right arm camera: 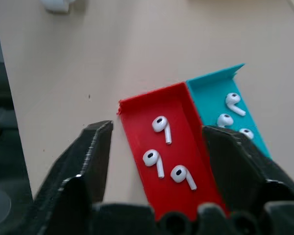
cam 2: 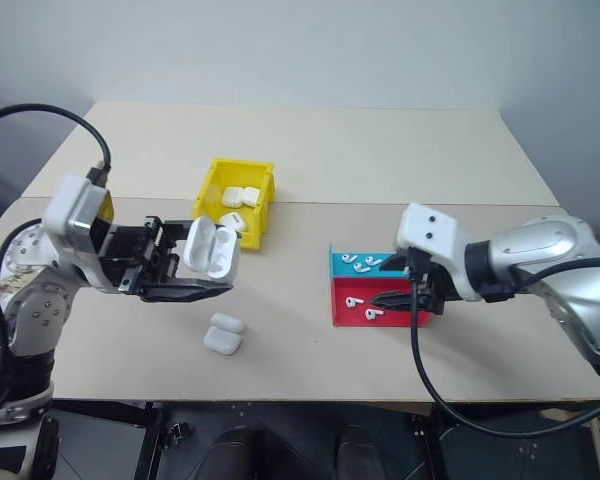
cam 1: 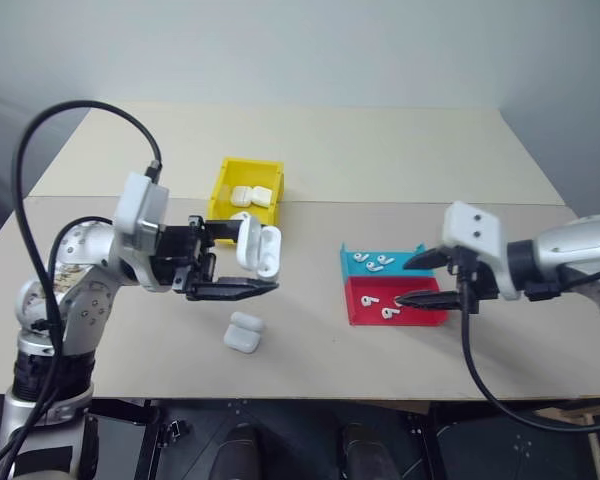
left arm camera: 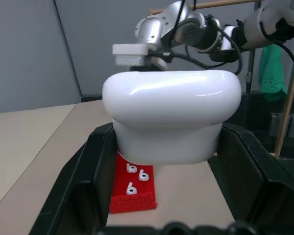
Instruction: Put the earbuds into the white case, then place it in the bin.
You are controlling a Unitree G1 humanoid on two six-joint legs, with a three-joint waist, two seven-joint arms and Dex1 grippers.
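A pale beige table (cam 1: 380,160) stood before a grey wall (cam 1: 280,50) — left gripper (cam 1: 242,262) clamped on the white case (cam 1: 259,248), right gripper (right arm camera: 157,147) parted over the earbuds (right arm camera: 159,142).

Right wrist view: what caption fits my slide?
Open right end effector hovers over three earbuds in the red tray, beside the blue tray.

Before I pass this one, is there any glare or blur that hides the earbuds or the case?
Left wrist view: window glare streaks the white case, earbuds stay readable. Right wrist view: sharp on the red tray, right gripper fingers softly blurred. Left eye view: even light, soft shadows, left gripper clear.
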